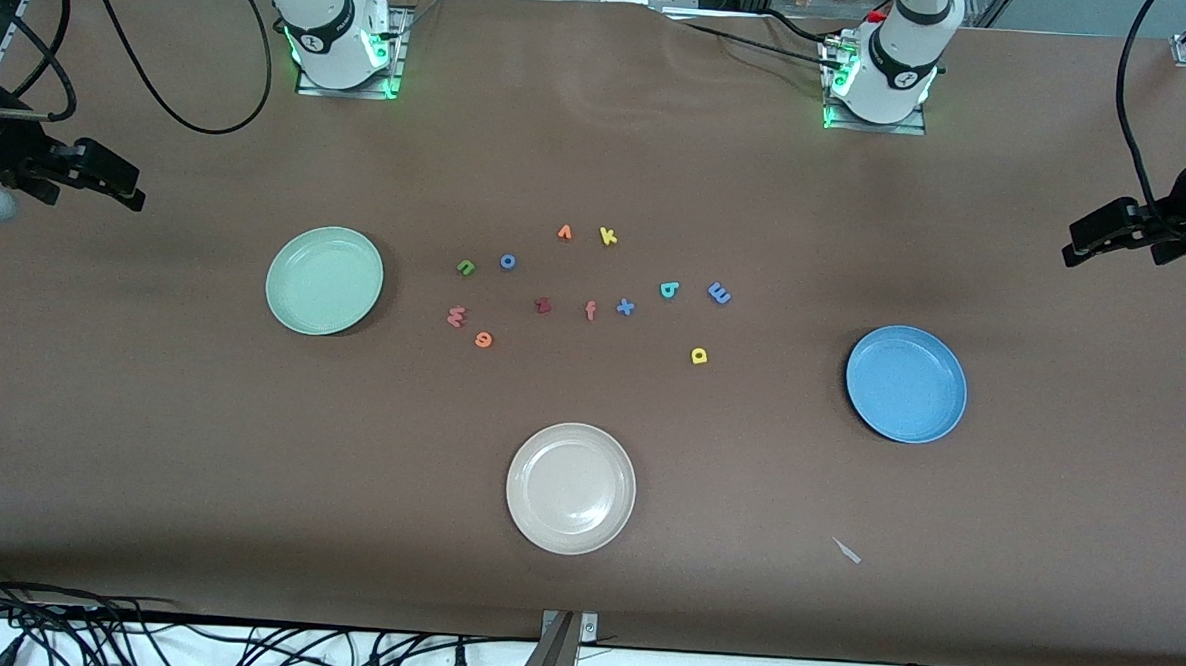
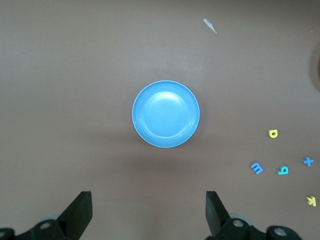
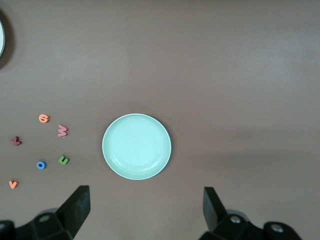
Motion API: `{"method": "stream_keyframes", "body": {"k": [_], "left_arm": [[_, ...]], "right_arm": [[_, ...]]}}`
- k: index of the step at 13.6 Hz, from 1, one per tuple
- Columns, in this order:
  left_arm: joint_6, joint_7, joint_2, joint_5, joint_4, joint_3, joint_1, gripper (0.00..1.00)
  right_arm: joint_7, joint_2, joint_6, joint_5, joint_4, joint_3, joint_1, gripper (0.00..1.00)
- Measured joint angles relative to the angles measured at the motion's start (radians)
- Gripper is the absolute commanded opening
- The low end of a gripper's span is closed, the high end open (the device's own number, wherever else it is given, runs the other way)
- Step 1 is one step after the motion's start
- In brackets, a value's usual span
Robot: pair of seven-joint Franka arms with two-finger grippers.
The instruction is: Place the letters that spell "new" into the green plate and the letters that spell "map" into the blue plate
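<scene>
The green plate (image 1: pixel 324 280) (image 3: pixel 136 146) lies toward the right arm's end, the blue plate (image 1: pixel 906 384) (image 2: pixel 165 114) toward the left arm's end. Between them lie the foam letters: green n (image 1: pixel 466 266) (image 3: pixel 63 160), orange e (image 1: pixel 483 339) (image 3: pixel 44 118), salmon w (image 1: pixel 456 316) (image 3: pixel 62 130), blue m (image 1: pixel 719 293) (image 2: pixel 257 168), yellow a (image 1: pixel 698 355) (image 2: pixel 273 133), teal p (image 1: pixel 669 290) (image 2: pixel 283 170). Both plates hold nothing. My right gripper (image 3: pixel 146 192) (image 1: pixel 119 184) hangs open high over the table beside the green plate. My left gripper (image 2: pixel 148 197) (image 1: pixel 1086 239) hangs open high beside the blue plate.
Other letters lie among them: blue o (image 1: pixel 507 261), orange v (image 1: pixel 564 233), yellow k (image 1: pixel 608 237), salmon f (image 1: pixel 590 311), blue x (image 1: pixel 625 306), a dark red one (image 1: pixel 542 306). A cream plate (image 1: pixel 570 487) sits nearer the front camera. A small pale scrap (image 1: pixel 847 550) lies near the blue plate.
</scene>
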Motion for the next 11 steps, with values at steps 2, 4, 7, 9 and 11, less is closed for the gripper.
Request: {"method": "stream_keyframes", "body": {"k": [2, 4, 7, 9, 11], "left_arm": [[0.000, 0.000, 0.008, 0.000, 0.000, -0.001, -0.001, 1.00], [0.000, 0.000, 0.013, 0.000, 0.000, -0.001, -0.001, 1.00], [0.000, 0.000, 0.015, 0.000, 0.000, 0.000, -0.001, 1.00], [0.003, 0.000, 0.021, 0.000, 0.000, -0.001, -0.001, 1.00], [0.015, 0.000, 0.031, 0.000, 0.000, -0.001, -0.001, 1.00]], "right_arm": [[0.000, 0.000, 0.001, 0.000, 0.000, 0.000, 0.000, 1.00], [0.000, 0.000, -0.004, 0.000, 0.000, 0.001, 0.000, 1.00], [0.000, -0.006, -0.041, 0.000, 0.000, -0.007, 0.000, 1.00], [-0.002, -0.008, -0.041, 0.000, 0.000, -0.018, -0.001, 1.00], [-0.002, -0.008, -0.036, 0.000, 0.000, -0.019, -0.001, 1.00]]}}
